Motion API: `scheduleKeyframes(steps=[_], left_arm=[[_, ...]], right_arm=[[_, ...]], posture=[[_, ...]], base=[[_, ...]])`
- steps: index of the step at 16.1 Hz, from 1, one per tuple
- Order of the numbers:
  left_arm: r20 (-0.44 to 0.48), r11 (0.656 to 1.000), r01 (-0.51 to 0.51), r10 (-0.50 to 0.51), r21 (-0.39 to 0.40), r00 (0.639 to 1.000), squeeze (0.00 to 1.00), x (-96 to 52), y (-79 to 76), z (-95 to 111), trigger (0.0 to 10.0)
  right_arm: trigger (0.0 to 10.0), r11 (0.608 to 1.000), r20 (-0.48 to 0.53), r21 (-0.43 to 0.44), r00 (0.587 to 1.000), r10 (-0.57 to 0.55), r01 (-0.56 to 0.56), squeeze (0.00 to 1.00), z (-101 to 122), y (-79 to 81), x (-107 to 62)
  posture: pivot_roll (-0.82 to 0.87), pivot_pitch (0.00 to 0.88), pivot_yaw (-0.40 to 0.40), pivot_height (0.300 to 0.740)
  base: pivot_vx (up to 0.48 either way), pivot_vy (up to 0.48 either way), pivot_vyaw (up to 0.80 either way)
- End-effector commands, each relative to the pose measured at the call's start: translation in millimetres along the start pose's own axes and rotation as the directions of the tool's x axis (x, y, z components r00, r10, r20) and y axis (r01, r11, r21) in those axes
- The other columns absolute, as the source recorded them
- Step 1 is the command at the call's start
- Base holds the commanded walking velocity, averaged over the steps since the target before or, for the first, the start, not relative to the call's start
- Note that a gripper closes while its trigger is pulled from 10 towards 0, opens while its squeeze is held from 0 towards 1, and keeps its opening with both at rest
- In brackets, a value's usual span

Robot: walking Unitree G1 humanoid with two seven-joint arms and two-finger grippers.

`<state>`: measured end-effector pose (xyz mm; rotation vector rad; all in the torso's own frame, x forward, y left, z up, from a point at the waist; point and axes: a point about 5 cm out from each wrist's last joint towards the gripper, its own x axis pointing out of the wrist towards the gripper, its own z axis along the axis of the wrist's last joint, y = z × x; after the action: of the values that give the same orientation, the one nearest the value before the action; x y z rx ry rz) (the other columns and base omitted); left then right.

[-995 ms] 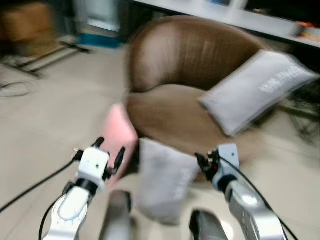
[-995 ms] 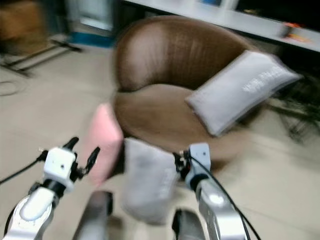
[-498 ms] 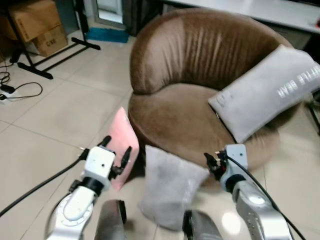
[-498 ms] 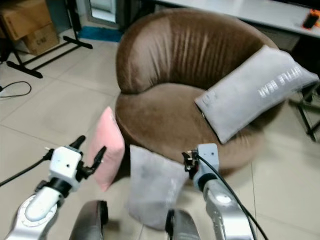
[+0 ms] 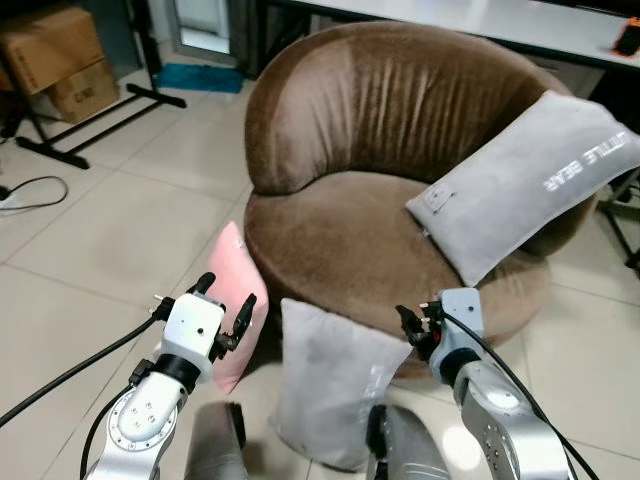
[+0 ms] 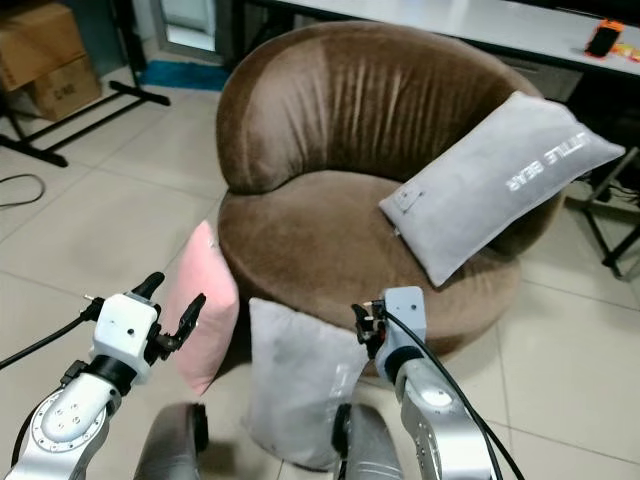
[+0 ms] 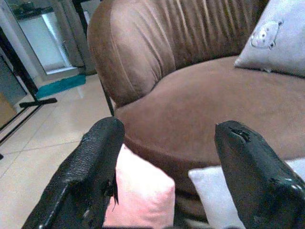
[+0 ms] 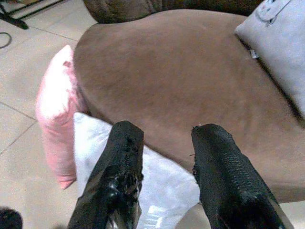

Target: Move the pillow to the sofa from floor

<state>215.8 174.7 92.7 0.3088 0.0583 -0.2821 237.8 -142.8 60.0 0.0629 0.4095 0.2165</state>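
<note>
Left eye view: round brown sofa (image 5: 390,190) straight ahead of me on a pale tiled floor (image 5: 110,230).
Pillows, count: three. One long grey pillow (image 5: 525,180) with white lettering lies tilted on the sofa seat, against its right side.
Pillows on floor: two, standing on edge against the sofa's front base: a pink pillow (image 5: 238,300) on my left, a grey pillow (image 5: 335,385) just beside it, a small gap between them.
My left gripper (image 5: 222,300): raised near the pink pillow, fingers spread, holding nothing.
My right gripper (image 5: 412,325): above the grey floor pillow's upper right corner, fingers parted with a gap between them, empty.
Room: two cardboard boxes (image 5: 60,60) far left, black stand legs (image 5: 95,120), a cable (image 5: 30,190) on the tiles, a white table edge (image 5: 480,22) behind the sofa.
</note>
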Motion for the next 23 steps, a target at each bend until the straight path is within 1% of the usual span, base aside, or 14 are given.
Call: scheduleKeyframes(steps=[1,4,5,11,13,14,15,16,18,20,21,23], left_arm=[[-0.002,1.000,0.015,-0.015,0.007,1.000,0.00,0.2,-2.2,-0.8,10.0],[0.007,1.000,0.013,-0.014,0.020,1.000,0.00,2.3,2.2,-0.3,10.0],[0.009,1.000,0.006,-0.006,0.025,1.000,0.00,3.3,4.5,-0.2,10.0],[0.012,1.000,-0.006,0.006,0.028,1.000,0.00,4.0,6.1,0.0,10.0],[0.012,1.000,-0.010,0.010,0.029,1.000,0.00,5.1,7.7,-0.1,10.0],[0.013,0.999,-0.013,0.012,0.030,1.000,0.00,5.6,8.3,-0.2,10.0],[0.014,0.999,-0.015,0.014,0.032,1.000,0.00,6.6,9.3,0.4,10.0],[0.016,0.999,-0.016,0.015,0.036,1.000,0.00,7.8,10.8,1.0,10.0],[0.019,0.999,-0.009,0.008,0.043,1.000,0.00,9.0,12.5,1.4,10.0],[0.022,0.998,0.019,-0.021,0.055,1.000,0.00,10.9,14.7,2.8,10.0],[0.022,0.996,0.063,-0.065,0.055,0.998,0.00,11.8,13.9,3.3,10.0],[0.031,0.992,0.115,-0.117,0.042,0.993,0.00,11.2,11.7,6.4,10.0]], right_arm=[[10.0,1.000,0.005,0.006,1.000,0.010,-0.010,0.00,0.5,-2.2,-0.1],[10.0,0.999,0.013,0.015,0.999,0.048,-0.049,0.00,2.3,1.3,5.0],[10.0,0.998,0.014,0.013,0.998,0.062,-0.062,0.00,2.3,2.0,7.1],[10.0,0.995,0.016,0.011,0.995,0.094,-0.094,0.00,2.8,5.1,15.5],[10.0,0.994,0.036,0.017,0.994,0.105,-0.106,0.00,6.0,6.4,19.8],[10.0,0.993,0.035,0.022,0.993,0.112,-0.113,0.00,6.5,6.9,21.7],[10.0,0.992,0.044,0.046,0.992,0.118,-0.120,1.00,7.9,6.7,24.5],[10.0,0.989,0.066,0.078,0.990,0.122,-0.127,1.00,10.2,6.2,27.6],[10.0,0.990,0.069,0.082,0.992,0.110,-0.115,1.00,11.3,3.8,32.5],[10.0,0.993,0.071,0.097,0.996,0.057,-0.063,1.00,10.2,-3.6,44.6],[10.0,0.991,0.076,0.136,0.997,0.006,-0.016,1.00,10.3,-9.2,54.7],[10.0,0.982,0.075,0.185,0.996,-0.057,0.042,1.00,11.7,-15.5,62.9]], posture=[[0.01,0.000,-0.073,0.537],[0.01,0.000,-0.074,0.512],[0.01,0.000,-0.076,0.497],[0.03,0.000,-0.083,0.442],[0.03,0.000,-0.085,0.422],[0.03,0.000,-0.085,0.422],[0.04,0.000,-0.085,0.422],[0.04,0.000,-0.082,0.422],[0.04,0.000,-0.075,0.422],[0.05,0.000,-0.064,0.422],[0.05,0.000,-0.060,0.422],[0.06,0.009,-0.053,0.422]], base=[[0.000,0.000,0.00],[0.000,0.000,0.00],[0.000,0.000,0.00],[0.000,0.000,0.00],[0.000,0.000,0.00],[0.000,0.000,0.00],[0.000,0.000,0.00],[0.000,0.000,0.00],[0.000,0.000,0.00],[0.000,0.000,0.00],[0.000,0.000,0.00],[0.000,0.000,0.00]])
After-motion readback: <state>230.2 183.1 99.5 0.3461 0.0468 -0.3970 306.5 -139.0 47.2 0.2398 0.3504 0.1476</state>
